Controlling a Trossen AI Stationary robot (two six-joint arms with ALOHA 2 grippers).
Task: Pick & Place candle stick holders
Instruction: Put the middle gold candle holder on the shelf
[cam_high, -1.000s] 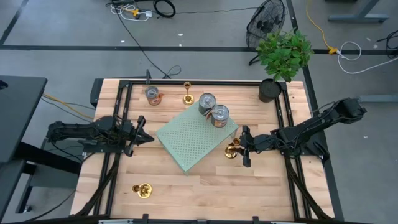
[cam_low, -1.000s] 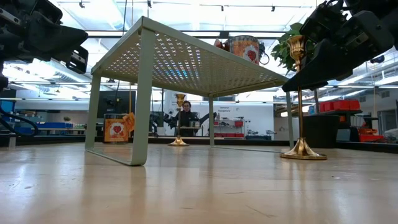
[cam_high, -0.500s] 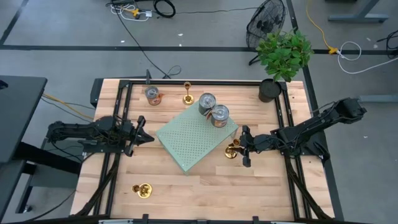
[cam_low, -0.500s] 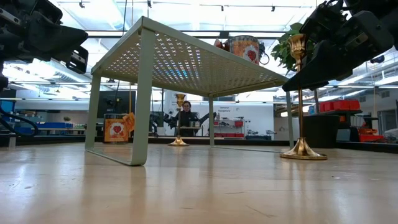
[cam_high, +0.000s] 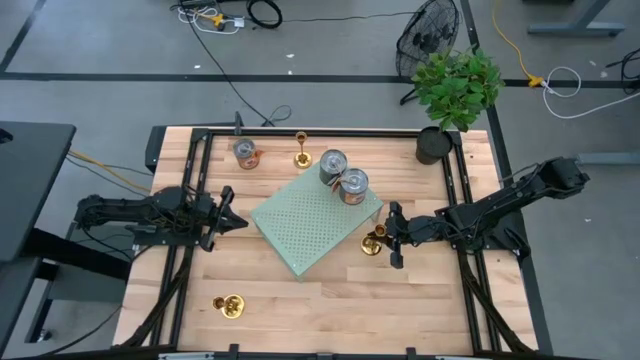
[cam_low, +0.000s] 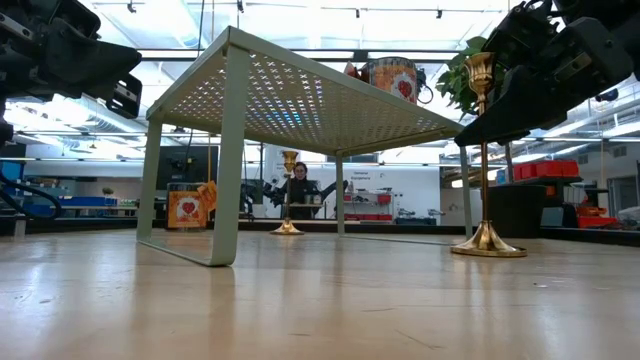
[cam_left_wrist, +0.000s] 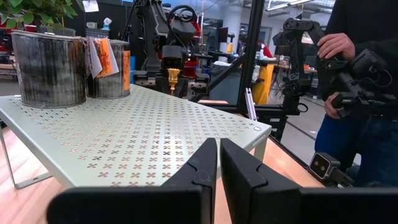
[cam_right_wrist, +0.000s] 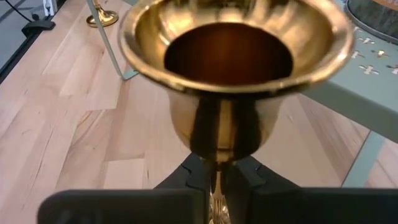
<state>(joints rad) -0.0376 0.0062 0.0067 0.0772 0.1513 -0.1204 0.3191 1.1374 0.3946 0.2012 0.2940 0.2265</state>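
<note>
Grasp step by the look of it: right end effector (cam_high: 386, 240) sits just off the front-right corner of the green perforated shelf (cam_high: 315, 224) and its fingers are clamped on the thin stem of a candle stick holder (cam_low: 486, 150), right under the cup, as the right wrist view shows up close. Holder's base is still flat on the counter (cam_high: 330, 300) in the low view, so nothing is lifted yet. Left end effector (cam_high: 226, 220) hangs at the shelf's left edge with its fingers together, holding nothing, apparently just waiting. Two more gold holders are out there: one at the back between the cans (cam_high: 301, 152), one near the front-left corner (cam_high: 231, 306). Two cans (cam_high: 343, 177) occupy the shelf's back corner. Next move probably calls for a straight-up lift, keeping the stem vertical so it doesn't slip, and clearing the shelf edge before carrying it anywhere.
</note>
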